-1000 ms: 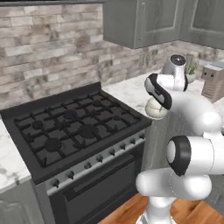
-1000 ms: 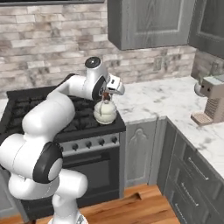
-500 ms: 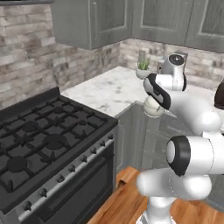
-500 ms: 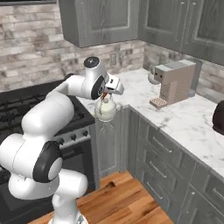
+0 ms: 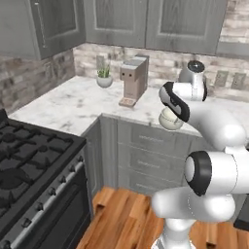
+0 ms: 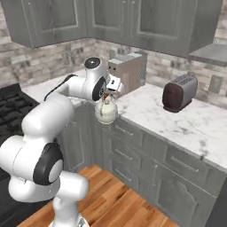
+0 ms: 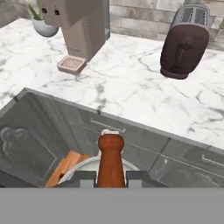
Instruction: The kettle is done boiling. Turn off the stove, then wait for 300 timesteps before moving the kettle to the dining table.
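The small cream-white kettle [image 5: 170,120] [image 6: 107,113] hangs in the air in front of the corner cabinets, off the stove. My gripper [image 6: 107,96] [image 7: 110,177] is shut on its arched handle from above. In the hand view the red-orange handle tip [image 7: 110,158] rises between my fingertips [image 7: 87,178], with the kettle's pale lid just below. The black stove [image 5: 34,160] [image 6: 9,103] lies at the left, its grates bare. The dining table is out of view.
A marble counter [image 5: 73,104] [image 6: 177,120] wraps the corner, above grey drawers. On it stand a tan coffee machine [image 5: 133,78] [image 6: 129,71] [image 7: 81,26], a dark maroon toaster [image 6: 178,92] [image 7: 186,41] and a small potted plant [image 5: 103,75]. Wooden floor [image 5: 126,219] lies below.
The whole scene has slid left as the base turns right: the stove went to the left edge, and the corner counter, coffee machine and toaster came into view. The kettle stays in my grip.
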Robot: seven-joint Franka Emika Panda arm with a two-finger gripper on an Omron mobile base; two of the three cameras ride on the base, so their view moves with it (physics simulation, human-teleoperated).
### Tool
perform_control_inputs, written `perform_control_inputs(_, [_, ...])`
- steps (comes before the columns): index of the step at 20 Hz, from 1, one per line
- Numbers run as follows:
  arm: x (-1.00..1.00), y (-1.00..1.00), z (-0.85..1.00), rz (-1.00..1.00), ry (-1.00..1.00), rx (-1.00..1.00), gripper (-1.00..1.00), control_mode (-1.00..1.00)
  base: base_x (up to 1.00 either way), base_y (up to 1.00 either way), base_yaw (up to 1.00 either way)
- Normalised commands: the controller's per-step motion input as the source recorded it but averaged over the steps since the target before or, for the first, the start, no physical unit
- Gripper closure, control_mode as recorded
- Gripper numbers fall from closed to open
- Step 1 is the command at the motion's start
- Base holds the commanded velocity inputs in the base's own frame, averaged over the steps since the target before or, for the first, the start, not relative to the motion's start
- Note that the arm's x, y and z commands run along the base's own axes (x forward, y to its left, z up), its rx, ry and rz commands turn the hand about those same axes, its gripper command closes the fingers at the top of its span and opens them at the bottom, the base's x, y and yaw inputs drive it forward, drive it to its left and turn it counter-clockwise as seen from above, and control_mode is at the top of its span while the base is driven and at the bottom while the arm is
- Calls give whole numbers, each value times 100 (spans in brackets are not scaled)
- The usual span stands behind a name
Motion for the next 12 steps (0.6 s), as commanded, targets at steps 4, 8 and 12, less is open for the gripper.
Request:
perform_control_inputs(4, [0,0,0,0,0,0,100,100,-35,-27,-48])
perform_control_inputs(8, [0,0,0,0,0,0,100,100,-36,-28,-49])
perform_control_inputs(12, [0,0,0,0,0,0,100,100,-34,-28,-49])
